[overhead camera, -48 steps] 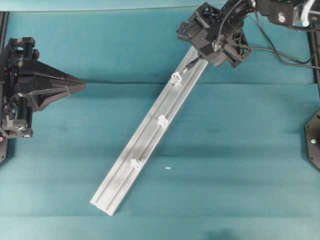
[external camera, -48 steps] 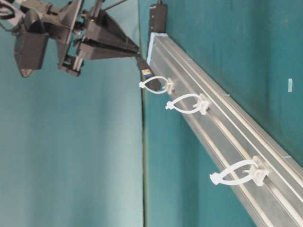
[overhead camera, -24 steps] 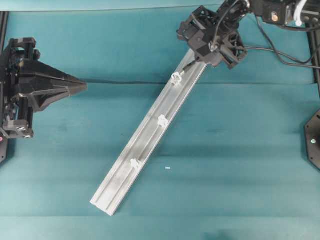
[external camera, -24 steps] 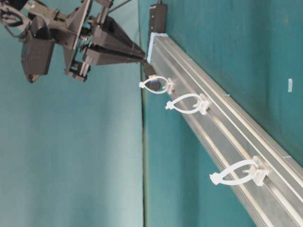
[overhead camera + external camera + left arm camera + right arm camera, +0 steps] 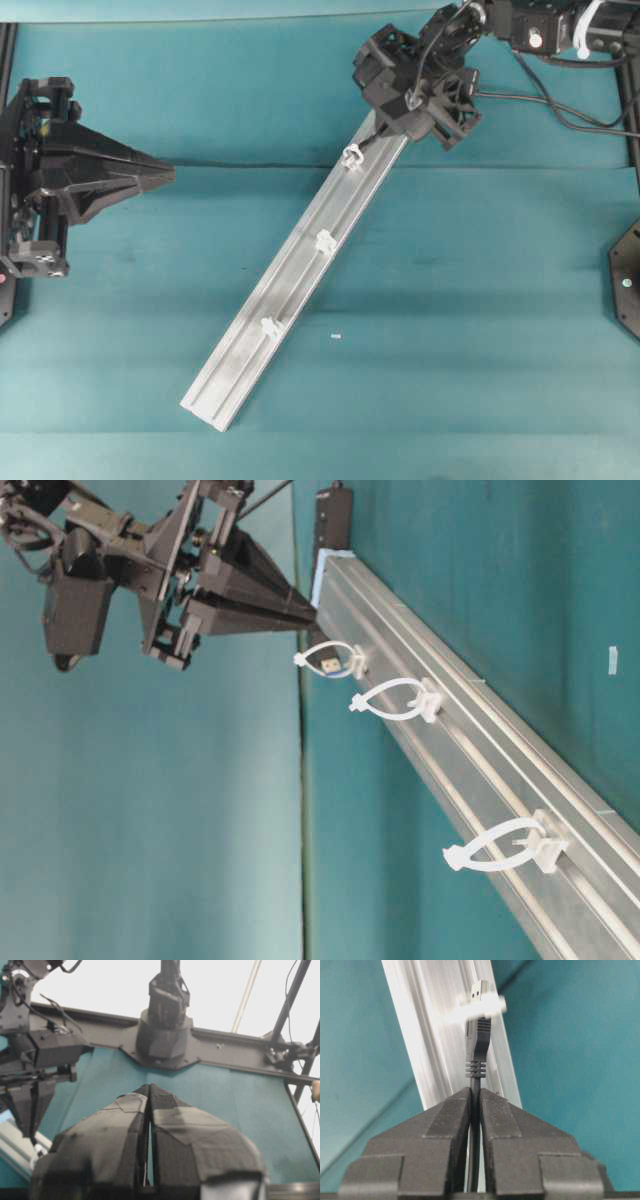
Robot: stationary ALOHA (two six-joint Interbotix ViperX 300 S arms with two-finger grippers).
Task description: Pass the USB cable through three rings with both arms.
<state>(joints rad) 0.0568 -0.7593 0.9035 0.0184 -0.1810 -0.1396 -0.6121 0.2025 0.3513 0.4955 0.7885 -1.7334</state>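
The right gripper (image 5: 475, 1097) is clamped on the USB cable (image 5: 475, 1125) just behind the plug's strain relief, so the plug (image 5: 478, 1035) sticks straight out past the fingertips, its long axis in line with the jaws. In the right wrist view the metal tip shows just beyond the pale blurred band of the first ring (image 5: 477, 1006), and the table-level view shows the tip (image 5: 329, 664) sitting inside that first ring (image 5: 325, 658), at the upper end of the aluminium rail (image 5: 290, 280). The plug appears to be partway through, not yet clear.

The plug's axis runs roughly along the rail, pointing down its length toward the second ring (image 5: 324, 240) and the third ring (image 5: 269, 326), both empty. That alignment is what the coming push depends on: a feed along the rail would carry the plug on through the loop.

The left gripper (image 5: 165, 175) has its jaws pressed together on nothing and hovers well apart from the rail, off to its left, pointing toward it. The right arm is far nearer the work; the left would need to cross to the rail to take the plug below the first ring.
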